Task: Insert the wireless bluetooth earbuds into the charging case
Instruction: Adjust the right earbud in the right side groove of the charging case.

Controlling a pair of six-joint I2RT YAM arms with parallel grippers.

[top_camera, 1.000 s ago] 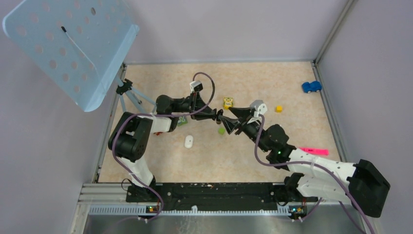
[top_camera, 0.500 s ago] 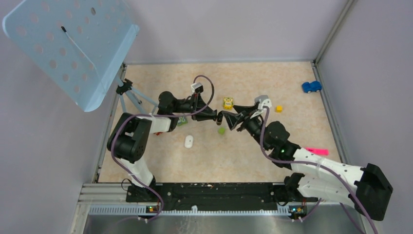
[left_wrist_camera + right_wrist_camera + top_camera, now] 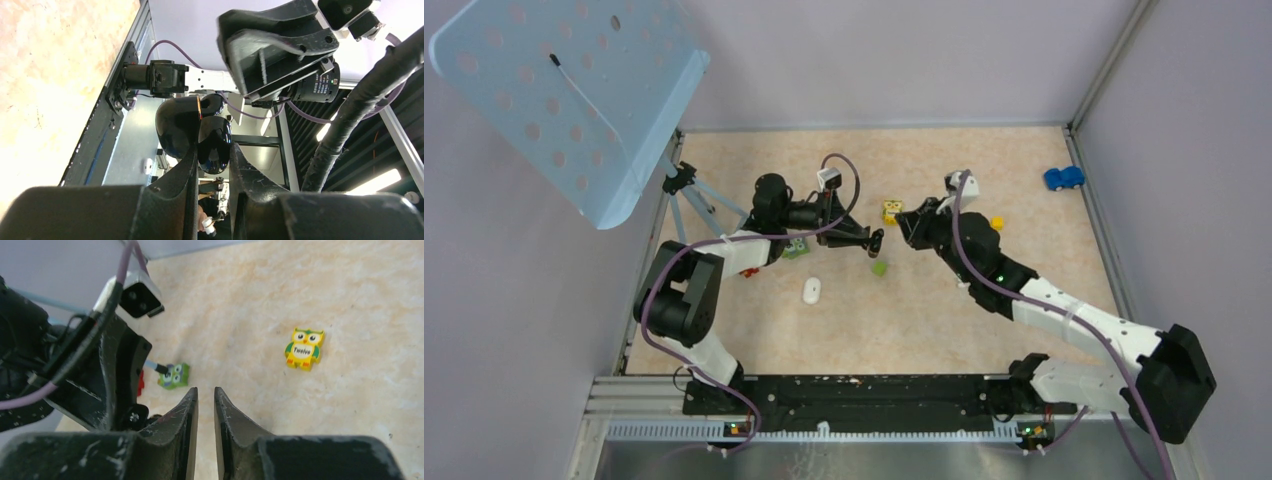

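My left gripper [image 3: 212, 150] is shut on a glossy black charging case [image 3: 215, 137], held in the air with its lid [image 3: 176, 125] swung open. In the top view the left gripper [image 3: 876, 239] sits mid-table, above the green cube [image 3: 879, 267]. My right gripper [image 3: 905, 219] hovers just right of it and apart from it. In its own view its fingers [image 3: 205, 392] stand a narrow gap apart with nothing between them. It also shows in the left wrist view [image 3: 270, 50], beyond the case. No earbud shows on its own; I cannot tell whether any sits in the case.
A yellow owl block [image 3: 891, 211] lies by the right gripper, a green owl block [image 3: 797, 248] under the left arm, a white oval piece [image 3: 812, 291] nearer. A yellow cube [image 3: 996, 223] and a blue toy car [image 3: 1063, 178] lie far right. A blue perforated board [image 3: 574, 90] on a tripod stands far left.
The right gripper has drawn back from the left gripper's tip, moving right and farther away toward the yellow owl. The left gripper has stayed nearly still with the case.
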